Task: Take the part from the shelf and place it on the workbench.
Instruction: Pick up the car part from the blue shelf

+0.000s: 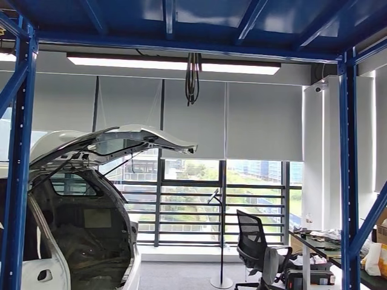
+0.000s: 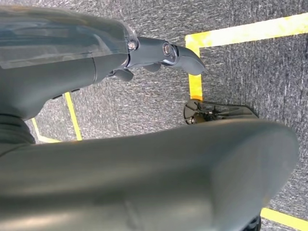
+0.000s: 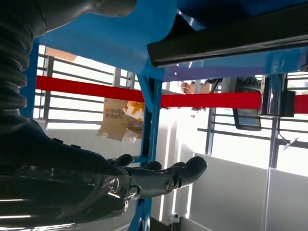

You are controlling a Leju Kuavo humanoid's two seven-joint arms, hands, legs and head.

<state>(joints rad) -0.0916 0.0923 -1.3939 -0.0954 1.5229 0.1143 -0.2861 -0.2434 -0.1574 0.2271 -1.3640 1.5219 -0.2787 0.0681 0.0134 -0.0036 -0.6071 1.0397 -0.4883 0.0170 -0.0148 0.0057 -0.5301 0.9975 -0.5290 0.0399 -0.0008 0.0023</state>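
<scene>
The blue shelf frame (image 1: pixel 349 169) rises on both sides of the head view, its deck overhead. I cannot pick out the part on it. In the right wrist view my right hand (image 3: pixel 156 175) lies stretched out with nothing in it, in front of a blue upright (image 3: pixel 150 110). A long dark strip (image 3: pixel 232 38) runs along the blue deck beyond the hand; I cannot tell what it is. My left hand (image 2: pixel 160 53) hangs over grey carpet, fingers straight, holding nothing.
A white car (image 1: pixel 82 199) with its tailgate raised stands at the left. A black office chair (image 1: pixel 256 244), a floor stand (image 1: pixel 222 241) and a cluttered desk (image 1: pixel 319 244) are at the right. Yellow tape (image 2: pixel 247 31) marks the carpet. A red beam (image 3: pixel 91 89) crosses behind the shelf.
</scene>
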